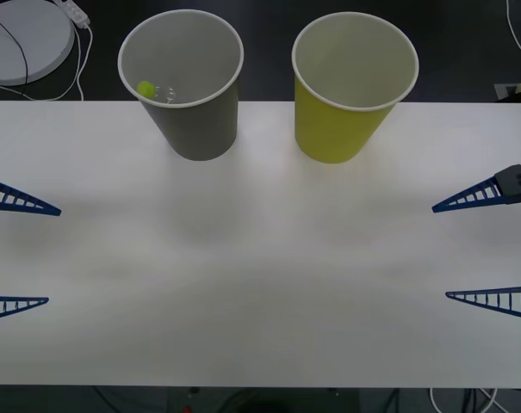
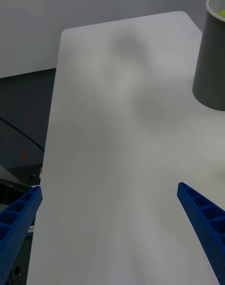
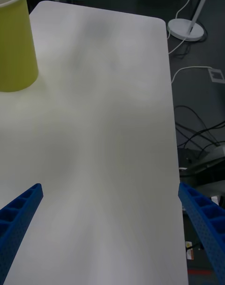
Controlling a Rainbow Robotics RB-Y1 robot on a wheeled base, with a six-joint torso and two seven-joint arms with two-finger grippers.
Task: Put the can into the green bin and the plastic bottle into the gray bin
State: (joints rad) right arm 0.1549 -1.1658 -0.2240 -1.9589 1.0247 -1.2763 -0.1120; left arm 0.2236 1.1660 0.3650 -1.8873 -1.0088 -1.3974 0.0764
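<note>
While both tools are held wide and empty at the tabletop (image 1: 260, 284) edges, the left tool (image 1: 15, 255) and right tool (image 1: 486, 251), the plastic bottle (image 1: 154, 89) is seen lying inside the gray bin (image 1: 184, 82), nearer the left arm. No can is visible; the green bin (image 1: 350, 86) is judged possibly to hold it.

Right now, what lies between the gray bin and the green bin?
Nothing. In the front view the gray bin and the green bin stand side by side and apart, with bare white table between them. The plastic bottle lies inside the gray bin.
</note>
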